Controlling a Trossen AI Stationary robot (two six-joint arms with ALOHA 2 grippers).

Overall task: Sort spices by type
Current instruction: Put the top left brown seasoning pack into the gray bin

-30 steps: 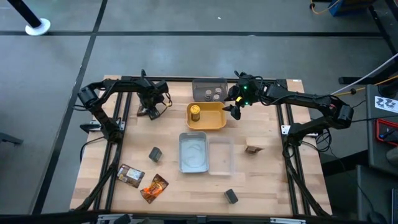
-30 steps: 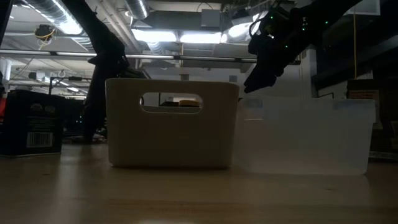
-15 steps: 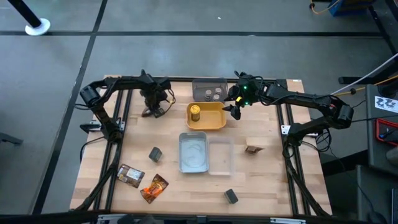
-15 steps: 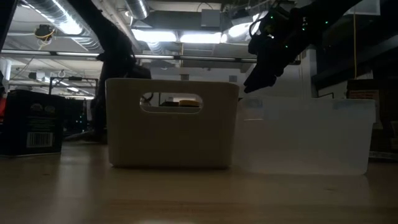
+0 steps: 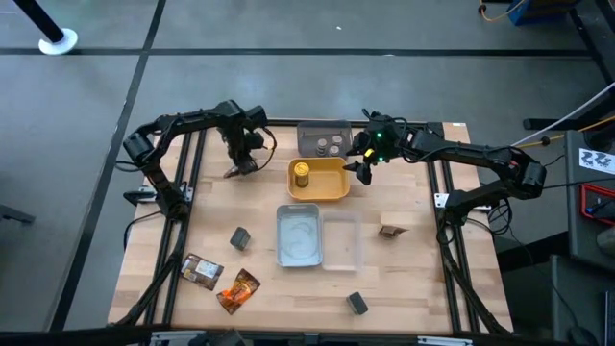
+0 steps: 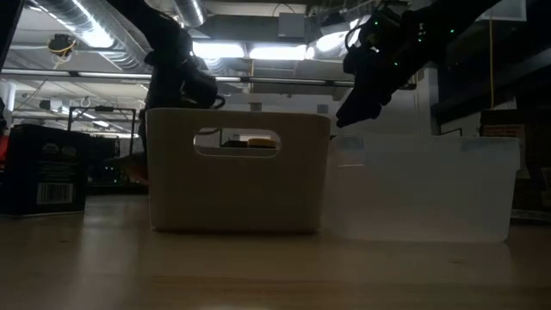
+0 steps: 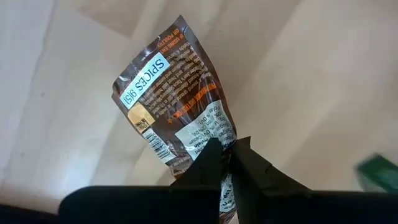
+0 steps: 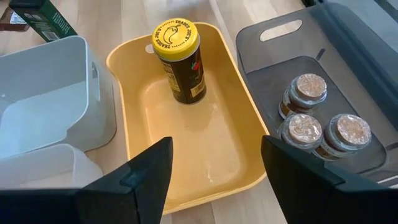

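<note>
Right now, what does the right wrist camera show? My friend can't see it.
A yellow-lidded jar stands upright in a yellow tray. Beside it, a grey tray holds three small round jars. The right gripper hovers open above the yellow tray.

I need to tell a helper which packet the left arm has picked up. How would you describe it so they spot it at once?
Look to the wooden table's far left corner, left of the grey tray. The left gripper is shut on a brown foil packet there. Unlike the two packets lying near the front edge, it hangs from the fingers and shows a pale blue label reading SPICES.
</note>
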